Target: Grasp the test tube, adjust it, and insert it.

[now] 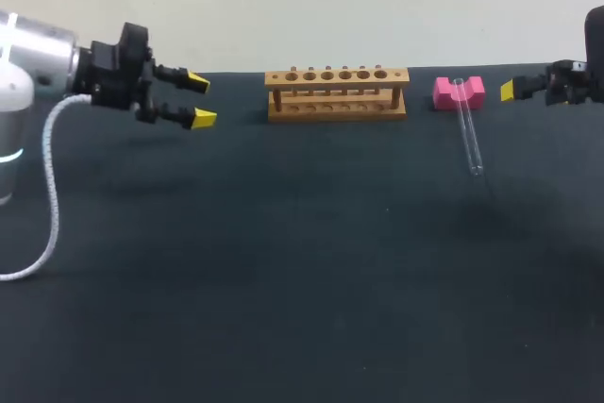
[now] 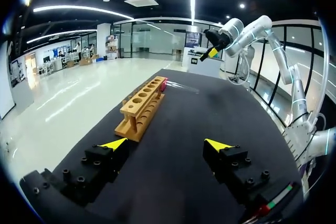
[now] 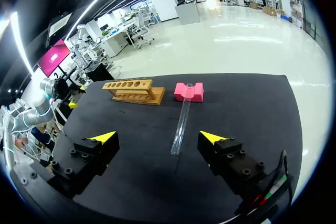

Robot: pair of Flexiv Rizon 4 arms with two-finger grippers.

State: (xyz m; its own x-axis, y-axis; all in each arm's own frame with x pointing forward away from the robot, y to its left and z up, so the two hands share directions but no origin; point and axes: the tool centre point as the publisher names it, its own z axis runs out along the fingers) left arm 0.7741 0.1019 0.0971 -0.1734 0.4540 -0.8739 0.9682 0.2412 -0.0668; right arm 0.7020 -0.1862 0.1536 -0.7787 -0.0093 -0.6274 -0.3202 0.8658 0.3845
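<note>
A clear glass test tube [image 1: 468,129] lies on the dark table, its upper end resting in the notch of a pink block [image 1: 459,92]. A wooden rack [image 1: 337,92] with a row of holes stands at the back middle. My left gripper [image 1: 199,100] hovers open to the left of the rack, with nothing between its fingers. My right gripper [image 1: 510,91] is at the right edge, open, beside the pink block. From the right wrist, the tube [image 3: 181,123] lies ahead of the open gripper [image 3: 157,139], with the block [image 3: 189,92] and rack [image 3: 134,91] beyond. From the left wrist, the rack [image 2: 142,106] stands ahead of the open gripper [image 2: 166,144].
The dark tabletop [image 1: 283,271] stretches wide in front of the rack and tube. A white cable [image 1: 49,205] hangs from my left arm down to the table at the left edge.
</note>
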